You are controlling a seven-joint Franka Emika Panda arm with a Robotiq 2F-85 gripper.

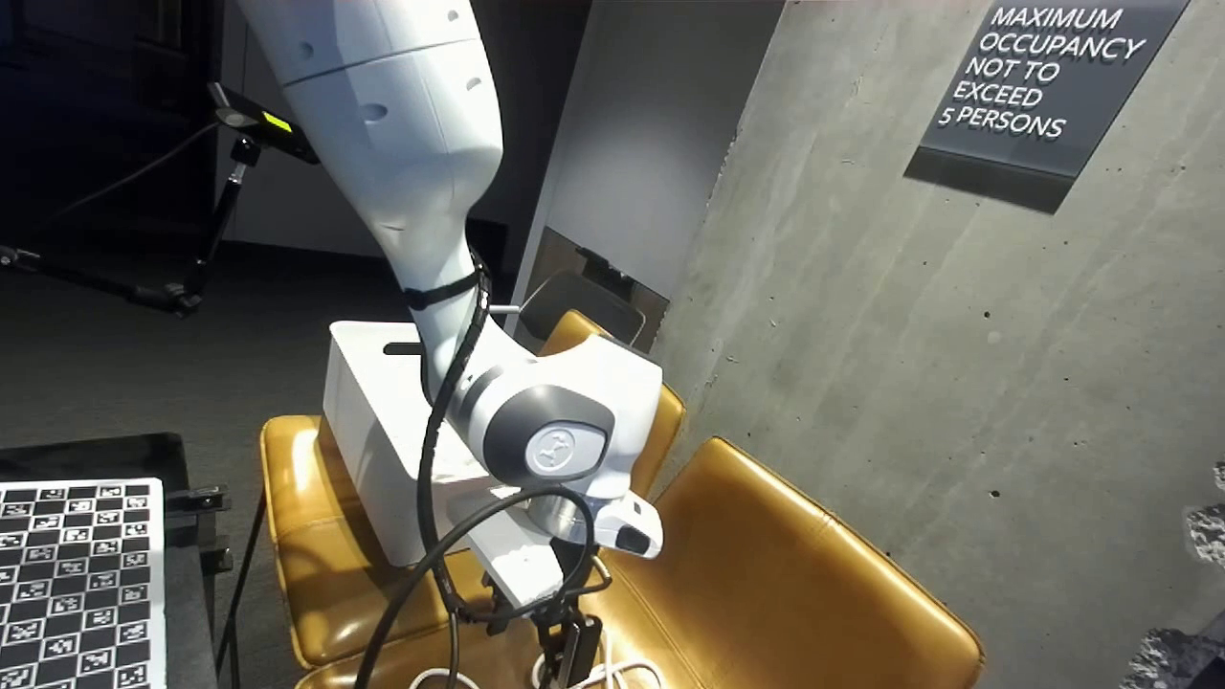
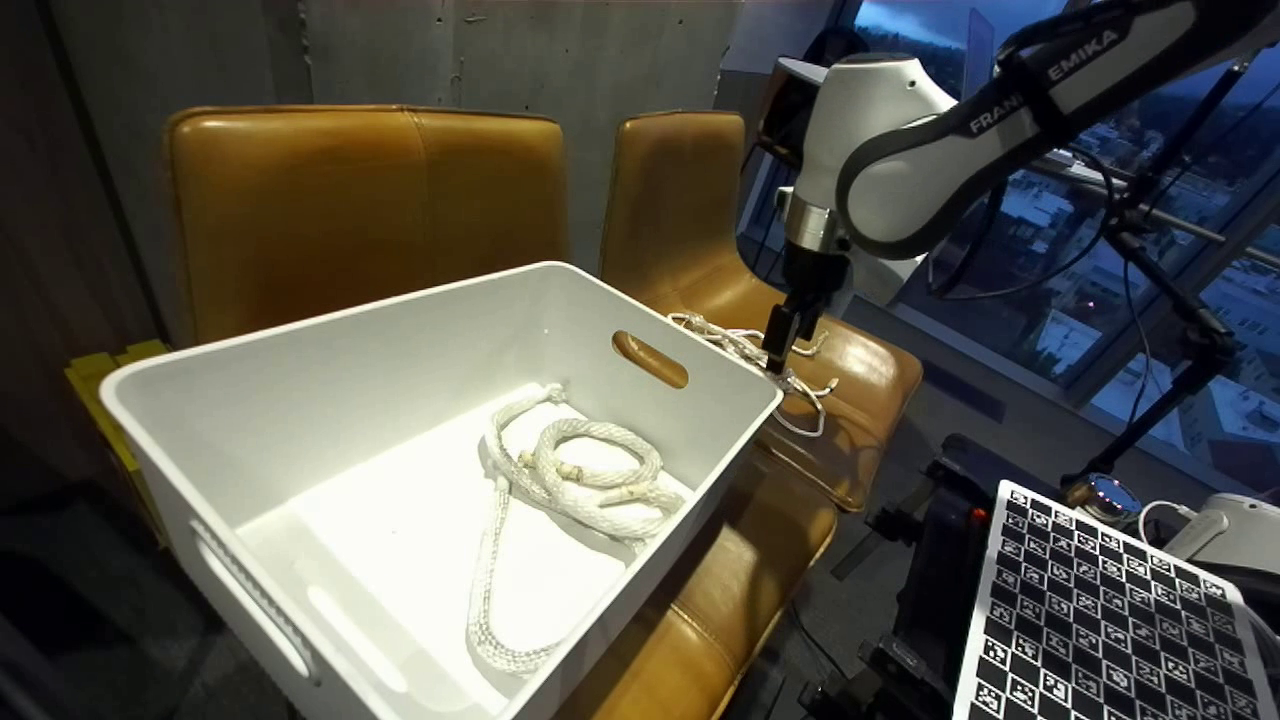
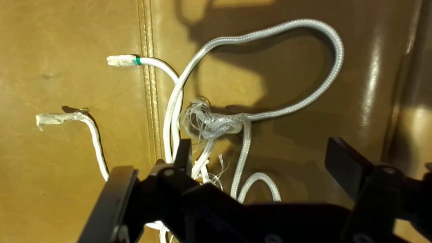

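Jaws wide, the gripper (image 3: 260, 153) is poised at the knotted white rope (image 3: 222, 125), seemingly the grasping step, calling for one strand centred!

In dim ambient light we note an overexposed bin floor (image 2: 400, 530), with glare and dark shadows on the leather seat (image 3: 287, 84).

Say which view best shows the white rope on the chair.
The wrist view: the white rope appears large, its loop and frayed tangle plain, though the claw covers part. The exterior views show less: the rope small and partly behind the bin, or just bits of it at the bottom edge.
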